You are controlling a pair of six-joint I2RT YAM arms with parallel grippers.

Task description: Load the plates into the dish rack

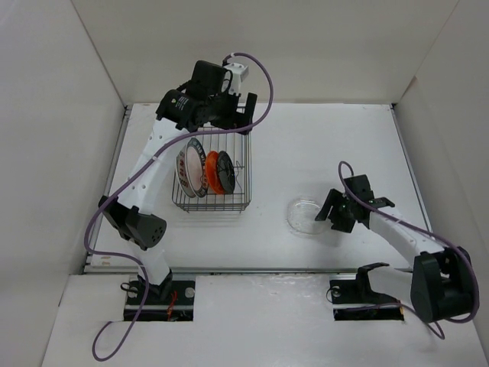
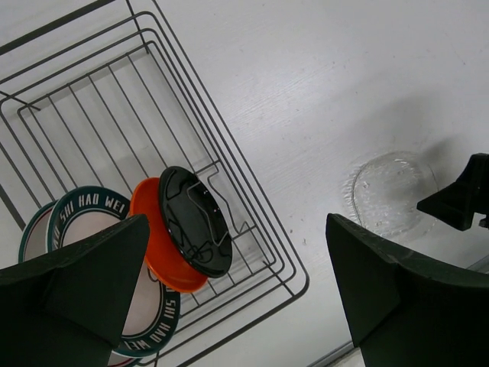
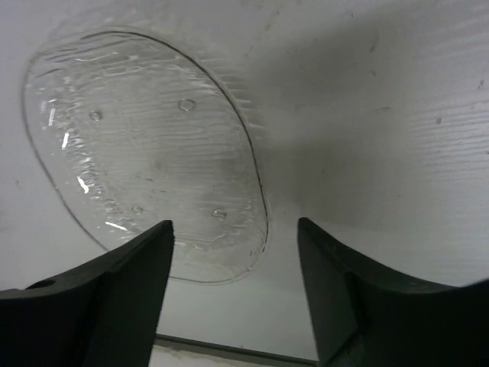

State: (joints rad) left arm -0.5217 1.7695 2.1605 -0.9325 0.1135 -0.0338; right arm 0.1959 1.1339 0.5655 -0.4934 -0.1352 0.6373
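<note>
Plates [image 1: 192,172] stand on edge in the dish rack [image 1: 243,200] beneath the left gripper [image 1: 240,121], while the right gripper [image 1: 328,213] sits just beside a clear glass plate [image 1: 303,215] lying flat on the tabletop [image 1: 328,145].

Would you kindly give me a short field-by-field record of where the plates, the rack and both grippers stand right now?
rack: dish rack on the table, left of centre
in rack: four plates on edge: red-motif plate, green-rimmed plate, orange plate, black plate
outside rack: glass plate, flat on the table to the right of the rack
left gripper: open, above the rack, holding nothing
right gripper: open, at the glass plate's edge, not closed on it
remaining: glass plate not yet loaded
</note>
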